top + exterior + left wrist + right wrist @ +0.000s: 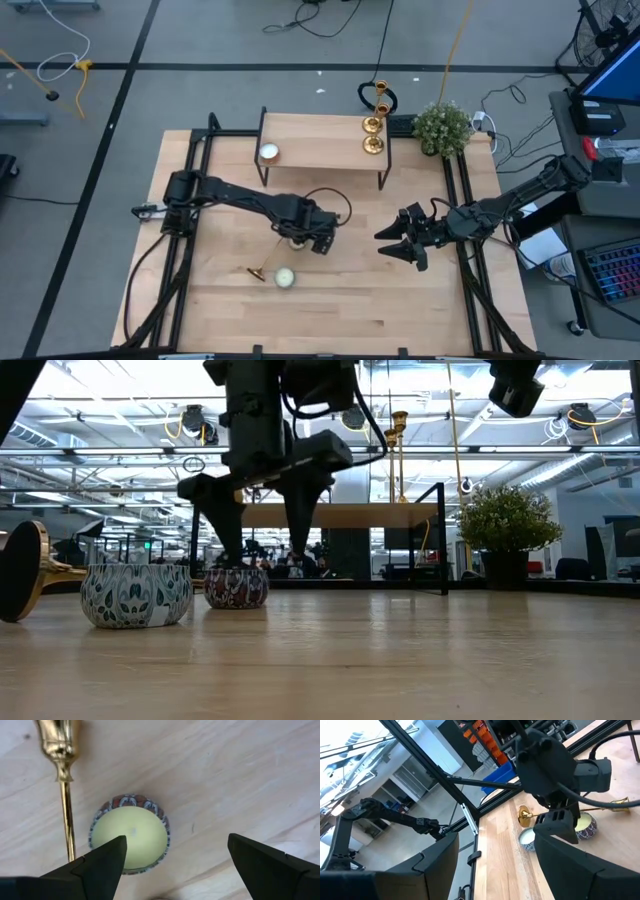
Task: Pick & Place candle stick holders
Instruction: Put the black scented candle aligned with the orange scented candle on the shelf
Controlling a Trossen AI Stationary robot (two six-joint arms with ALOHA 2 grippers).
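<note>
Looking down, the left gripper (pixel 318 243) hangs open, empty, beside the fallen candlestick (pixel 258 271) on the tabletop (pixel 420 300) (the nearer arm). Wrist view: its stem (pixel 65 815) runs alongside a candle tin (pixel 130 834). Right gripper (pixel 400 247) waits open.

Two dark jointed arms, black cables
</note>
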